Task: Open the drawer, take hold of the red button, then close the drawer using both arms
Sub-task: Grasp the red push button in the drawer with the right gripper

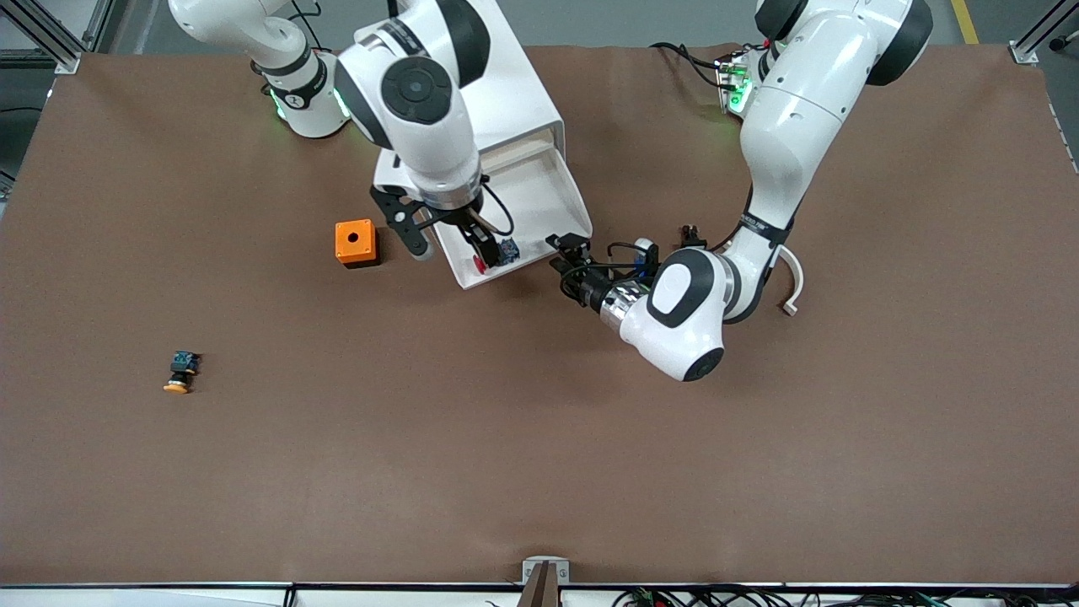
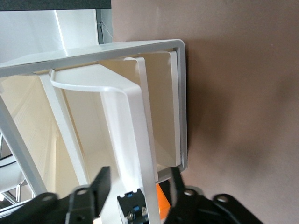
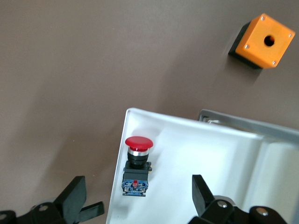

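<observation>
Item 1: the drawer [image 1: 539,211], a shallow white tray with a pale beige front, stands pulled well out of its white boxy cabinet [image 1: 506,93] toward the front camera.

Item 2: the button [image 3: 137,165], a small push button with round red cap, black body and blue rear, lies on its side in the drawer's corner nearest the front camera, close against the front wall.

Item 3: our right gripper [image 1: 451,240] hangs over that corner, fingers spread wide, one over the counter [image 1: 539,438] outside the drawer wall, the other over the tray. Nothing is held.

Item 4: our left gripper [image 2: 138,189] sits at the drawer's front by the white curved handle [image 2: 117,100], fingers part open on either side of it and not clamped.

Item 5: an orange cube with a round hole [image 1: 356,242] rests on the counter beside the drawer; an orange-yellow-capped button [image 1: 180,372] lies well apart toward the right arm's end.

Handling note: we judge the grab as the step in hand. We would shift both fingers inside the tray wall, straddle the black body, descend straight, then close.
</observation>
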Controlling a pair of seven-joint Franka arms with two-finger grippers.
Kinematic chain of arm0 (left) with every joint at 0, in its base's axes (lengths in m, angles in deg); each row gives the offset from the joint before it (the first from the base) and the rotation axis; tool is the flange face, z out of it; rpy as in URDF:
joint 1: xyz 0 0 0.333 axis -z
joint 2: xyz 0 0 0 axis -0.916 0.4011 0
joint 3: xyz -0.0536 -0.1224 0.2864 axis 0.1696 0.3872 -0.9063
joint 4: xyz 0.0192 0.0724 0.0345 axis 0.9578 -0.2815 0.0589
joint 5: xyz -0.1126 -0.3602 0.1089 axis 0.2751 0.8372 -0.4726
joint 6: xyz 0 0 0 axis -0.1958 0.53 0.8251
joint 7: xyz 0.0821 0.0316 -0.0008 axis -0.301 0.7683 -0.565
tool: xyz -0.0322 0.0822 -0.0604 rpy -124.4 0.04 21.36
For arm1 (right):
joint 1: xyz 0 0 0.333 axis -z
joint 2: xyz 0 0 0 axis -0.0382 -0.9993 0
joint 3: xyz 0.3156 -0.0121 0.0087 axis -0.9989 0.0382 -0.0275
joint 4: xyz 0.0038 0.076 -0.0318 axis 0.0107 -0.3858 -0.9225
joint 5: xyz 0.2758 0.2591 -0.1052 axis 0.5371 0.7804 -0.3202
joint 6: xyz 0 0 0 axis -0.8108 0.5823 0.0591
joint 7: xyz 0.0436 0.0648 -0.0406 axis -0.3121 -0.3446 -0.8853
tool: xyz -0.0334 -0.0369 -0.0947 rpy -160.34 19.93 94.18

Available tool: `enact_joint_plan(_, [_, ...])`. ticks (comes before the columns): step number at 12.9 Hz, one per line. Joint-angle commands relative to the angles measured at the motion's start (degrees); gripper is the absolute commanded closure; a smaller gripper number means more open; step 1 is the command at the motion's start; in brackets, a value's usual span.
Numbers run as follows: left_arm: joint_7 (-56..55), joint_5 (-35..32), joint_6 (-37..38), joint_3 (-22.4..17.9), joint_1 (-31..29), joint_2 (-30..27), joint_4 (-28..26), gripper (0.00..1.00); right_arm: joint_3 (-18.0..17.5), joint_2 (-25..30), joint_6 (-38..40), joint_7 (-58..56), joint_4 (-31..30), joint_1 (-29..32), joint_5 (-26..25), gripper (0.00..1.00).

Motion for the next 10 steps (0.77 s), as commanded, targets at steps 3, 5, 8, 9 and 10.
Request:
enact_joint_plan(3, [0.85,-0.70,0.48,-3.57,-1.65,-0.52,3.01,0.00,0.41,-3.37,-3.49,5.65,-0.67,-3.28,-1.90,0.00])
enact_joint_plan(5, [3.91,-2.20,0.57,-6.82,-1.65,-0.69,3.72,0.00,0.41,-3.37,-5.69,5.92,-2.78,-3.73,-1.90,0.00])
enact_joint_plan(8, [5.24,-7.11,0.57,-11.58,-1.65,-1.66,4.33,0.00,0.50,-4.95,-6.22,6.88,-2.96,-4.26,-3.03,0.00])
enact_joint_plan(9, [5.94,-9.74,0.57,-12.11,-1.65,-2.09,4.68,0.00,0.41,-5.83,-7.44,7.58,-2.96,-4.43,-3.56,0.00])
enact_joint_plan(10, [6.56,-13.68,0.57,-12.46,-1.65,-2.97,4.69,0.00,0.41,-6.44,-7.89,7.93,-2.96,-4.69,-3.66,0.00])
